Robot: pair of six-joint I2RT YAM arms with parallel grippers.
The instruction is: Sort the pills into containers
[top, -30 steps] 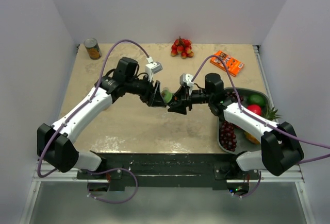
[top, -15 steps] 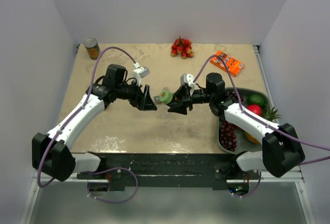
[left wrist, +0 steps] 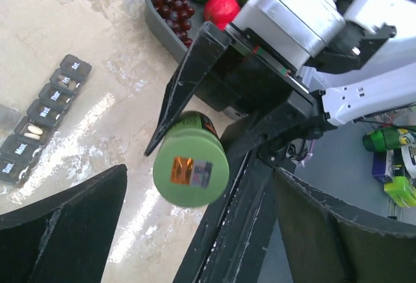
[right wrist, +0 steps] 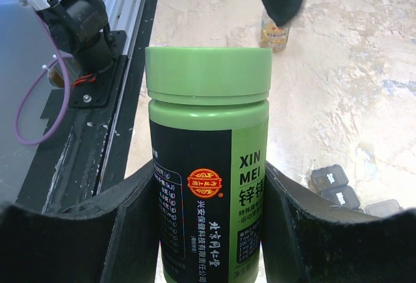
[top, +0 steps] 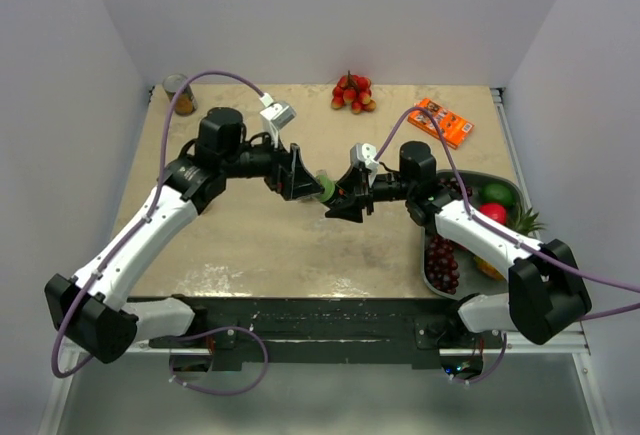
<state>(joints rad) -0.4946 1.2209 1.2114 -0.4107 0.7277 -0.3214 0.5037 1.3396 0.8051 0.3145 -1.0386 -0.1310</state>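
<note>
desk [top: 250, 245] is carrying the containers [left wrist: 45, 119], lying flat beside the fruit tray [left wrist: 170, 36] | right hand [right wrist: 208, 192] is clamping the green bottle [left wrist: 190, 166] by its body, above the desk | left hand [top: 308, 183] is holding its fingers wide apart, facing the bottle cap

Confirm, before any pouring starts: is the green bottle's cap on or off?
On. In the right wrist view the green cap sits closed on the bottle, which the right gripper holds; no opening shows.
</note>
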